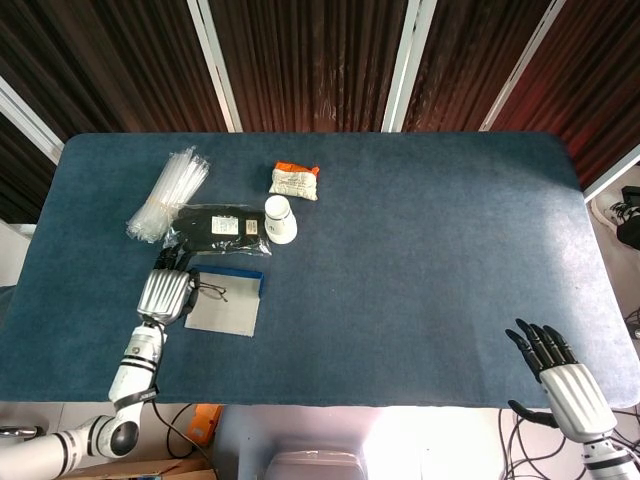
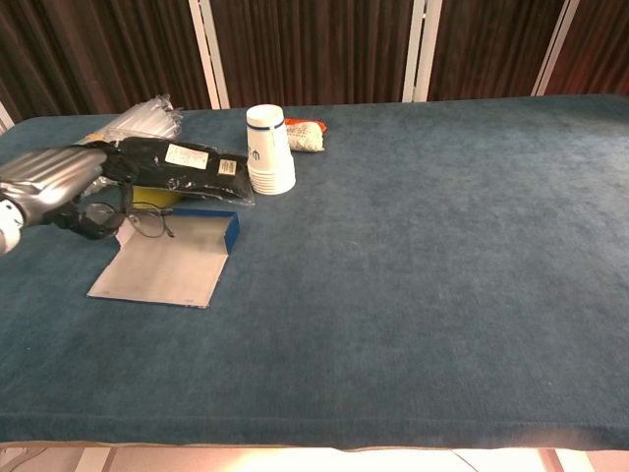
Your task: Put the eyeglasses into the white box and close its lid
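Nearest to us, at the front right edge of the table (image 1: 420, 250), we see our right hand (image 1: 558, 375) with its fingers spread apart and nothing in it; only the head view shows it. Further in, on the left side, the white box (image 2: 162, 267) lies open and flat on the blue cloth, its pale inner face up and its blue wall (image 2: 232, 232) along the far edge. Our left hand (image 2: 54, 182) is at the box's far-left corner area, and it pinches the eyeglasses (image 2: 138, 218) by their left side, so that the lenses hang just above the box's far-left part. In the head view the same left hand (image 1: 165, 293) sits just beside the box's left edge with the eyeglasses (image 1: 208, 291) reaching over the white surface. Just behind the box lies a black packet in clear wrap (image 2: 182, 165), touching a yellow thing under it. Beside that stands a stack of white paper cups (image 2: 268, 149). Further left is a bundle of clear plastic bags (image 1: 168, 193). Farthest, behind the cups, lies a small white and orange packet (image 1: 294, 181).
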